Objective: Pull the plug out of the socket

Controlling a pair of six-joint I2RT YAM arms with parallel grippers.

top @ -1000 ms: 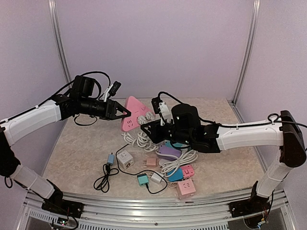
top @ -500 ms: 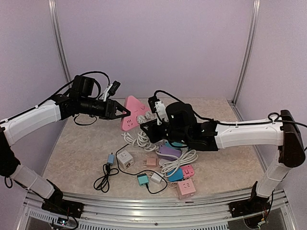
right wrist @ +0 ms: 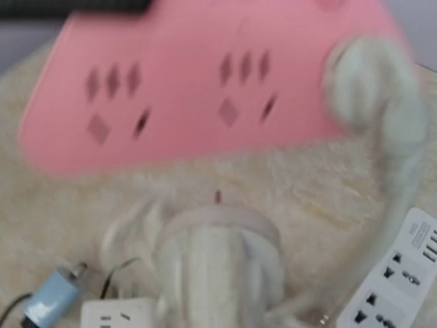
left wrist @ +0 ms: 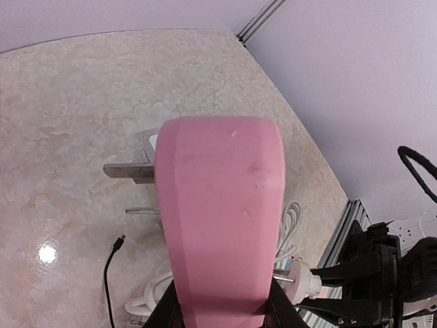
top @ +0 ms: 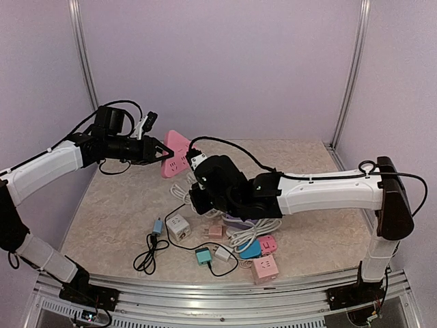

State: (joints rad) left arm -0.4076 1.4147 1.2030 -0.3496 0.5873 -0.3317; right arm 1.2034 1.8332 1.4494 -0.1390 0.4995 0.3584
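Observation:
My left gripper is shut on one side of a pink triangular socket, which it holds above the table at the back left. The socket fills the left wrist view, with black fingers on both of its sides. My right gripper is shut on a white round plug. A prong of the plug shows bare, a short way from the socket's pink face. In the left wrist view the plug sits just right of the socket with its pins free.
A white cord hangs from the socket's right end. On the table lie a white cube socket, a pink cube, a teal adapter, a black cable, a coiled white cord and a white power strip.
The right arm has swung left and down with the plug. The left gripper has drawn the pink socket to the left, and the plug now stands clear of the socket.

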